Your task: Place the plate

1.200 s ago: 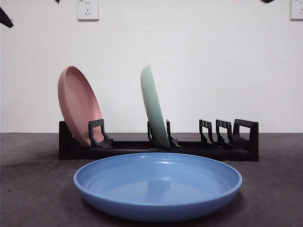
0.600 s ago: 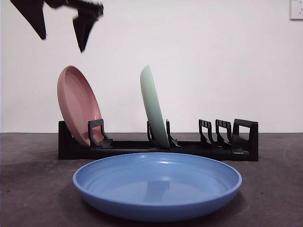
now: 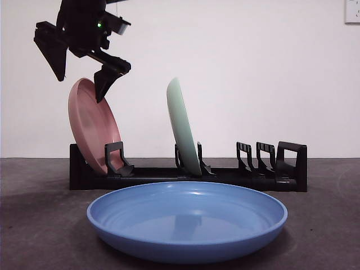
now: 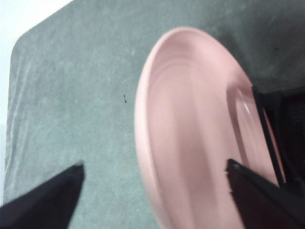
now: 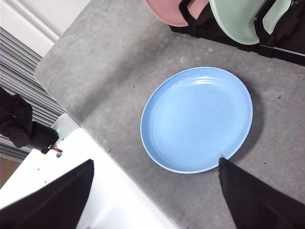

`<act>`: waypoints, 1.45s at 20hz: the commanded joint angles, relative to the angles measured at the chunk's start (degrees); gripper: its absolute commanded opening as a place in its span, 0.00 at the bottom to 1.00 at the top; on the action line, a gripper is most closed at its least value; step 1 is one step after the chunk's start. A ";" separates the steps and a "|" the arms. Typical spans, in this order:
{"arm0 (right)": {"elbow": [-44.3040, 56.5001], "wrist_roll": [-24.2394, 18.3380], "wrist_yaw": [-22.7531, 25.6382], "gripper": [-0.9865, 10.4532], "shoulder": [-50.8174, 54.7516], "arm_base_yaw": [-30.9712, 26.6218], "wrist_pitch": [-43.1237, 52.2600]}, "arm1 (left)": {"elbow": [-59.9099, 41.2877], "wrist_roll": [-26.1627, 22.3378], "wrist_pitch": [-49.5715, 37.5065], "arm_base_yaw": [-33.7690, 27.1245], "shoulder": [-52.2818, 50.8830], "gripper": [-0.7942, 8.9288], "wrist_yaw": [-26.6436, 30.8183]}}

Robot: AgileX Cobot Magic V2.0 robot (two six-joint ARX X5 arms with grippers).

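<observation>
L gripper [image 3: 81, 67] wide, over pink plate [image 3: 93, 126] in rack [image 3: 292, 169] | R wide, waiting | blue plate [image 3: 187, 219] on table, we've not racked it

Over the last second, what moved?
The left tool came down from the top edge, jaws open, and now hangs just above the pink plate in the rack, holding nothing. Pink plate, green plate and blue plate on the table have not shifted.
</observation>
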State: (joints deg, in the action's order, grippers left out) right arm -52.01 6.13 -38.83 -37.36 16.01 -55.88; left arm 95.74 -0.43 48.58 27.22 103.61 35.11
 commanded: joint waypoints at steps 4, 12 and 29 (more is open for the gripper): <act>-0.44 0.28 -0.15 0.45 -0.24 0.09 0.59 | 1.60 1.33 -0.24 -0.37 1.46 0.32 0.59; -0.44 0.28 -0.15 0.45 -0.28 0.09 1.44 | 1.62 1.29 -0.63 -0.31 1.46 0.11 0.59; -0.44 0.24 -0.15 0.45 -0.28 0.09 1.92 | 19.21 0.48 10.93 0.24 1.42 0.10 3.39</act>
State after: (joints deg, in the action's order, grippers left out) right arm -52.01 6.24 -38.85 -37.36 16.01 -54.57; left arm 113.14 -0.38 60.05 26.94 104.18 38.20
